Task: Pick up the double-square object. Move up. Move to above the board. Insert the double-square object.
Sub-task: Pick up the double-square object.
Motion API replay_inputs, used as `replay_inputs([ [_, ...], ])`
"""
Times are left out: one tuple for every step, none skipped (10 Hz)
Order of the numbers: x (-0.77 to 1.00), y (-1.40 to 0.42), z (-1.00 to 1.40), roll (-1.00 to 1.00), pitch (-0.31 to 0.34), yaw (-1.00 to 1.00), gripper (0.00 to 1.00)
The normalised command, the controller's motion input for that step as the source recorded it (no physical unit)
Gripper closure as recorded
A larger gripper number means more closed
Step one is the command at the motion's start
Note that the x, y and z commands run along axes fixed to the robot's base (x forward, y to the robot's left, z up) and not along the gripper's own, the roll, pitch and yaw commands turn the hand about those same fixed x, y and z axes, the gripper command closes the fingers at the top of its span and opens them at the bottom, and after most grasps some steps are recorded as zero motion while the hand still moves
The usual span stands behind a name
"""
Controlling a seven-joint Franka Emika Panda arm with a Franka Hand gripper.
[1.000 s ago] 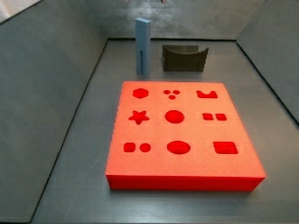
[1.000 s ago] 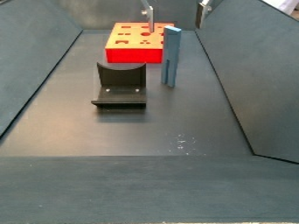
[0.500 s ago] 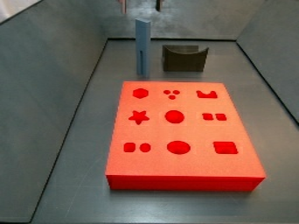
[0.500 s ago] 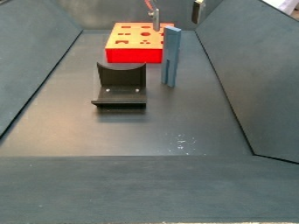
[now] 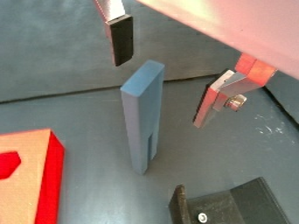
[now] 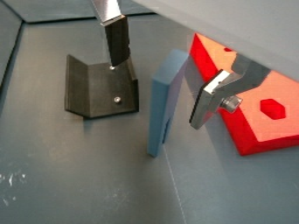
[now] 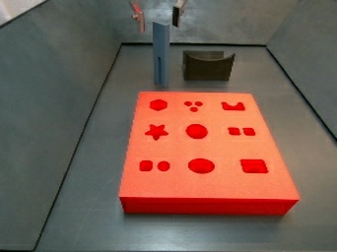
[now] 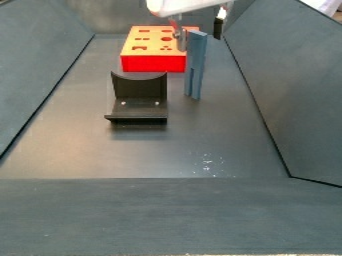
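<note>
The double-square object is a tall light blue-grey bar standing upright on the dark floor, seen in both side views (image 7: 161, 54) (image 8: 198, 65) and both wrist views (image 5: 142, 114) (image 6: 166, 105). My gripper (image 5: 167, 70) (image 6: 163, 72) hangs open over its top, seen in both side views too (image 7: 158, 14) (image 8: 197, 24). One finger stands on each side of the bar's upper end, with a gap on both sides. The red-orange board (image 7: 204, 148) (image 8: 154, 50) with shaped cutouts lies flat beside the bar, and its corner shows in both wrist views (image 5: 30, 175) (image 6: 251, 105).
The dark fixture (image 7: 207, 65) (image 8: 138, 95) stands on the floor close to the bar, also in both wrist views (image 5: 233, 206) (image 6: 100, 87). Grey sloping walls (image 7: 53, 69) enclose the floor on the sides.
My gripper has come down from above until its open fingers flank the top of the bar. The bar, board and fixture have not moved.
</note>
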Motion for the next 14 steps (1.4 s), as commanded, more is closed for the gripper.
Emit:
replay_inputs([
  [0.00,-0.13,-0.27,-0.03,-0.040,0.37,0.00],
  [0.00,-0.13,-0.23,-0.01,-0.037,0.33,0.00],
  [0.00,-0.15,-0.25,-0.01,-0.037,0.31,0.00],
  [0.00,-0.14,-0.21,0.00,-0.027,0.26,0.00],
  [-0.05,0.00,-0.03,-0.01,-0.060,0.07,0.00],
  [0.00,0.00,0.00,0.00,0.009,0.00,0.00],
  [0.00,0.00,0.00,0.00,0.000,0.00,0.00],
  [0.00,0.00,0.00,0.00,0.000,0.00,1.00],
  [0.00,0.00,0.00,0.00,0.000,0.00,1.00],
  [0.00,0.00,0.00,0.00,0.000,0.00,1.00],
  [0.00,0.00,0.00,0.00,0.000,0.00,1.00],
  [0.00,0.00,0.00,0.00,0.000,0.00,1.00],
  [0.00,0.00,0.00,0.00,0.000,0.00,1.00],
  [0.00,0.00,0.00,0.00,0.000,0.00,1.00],
])
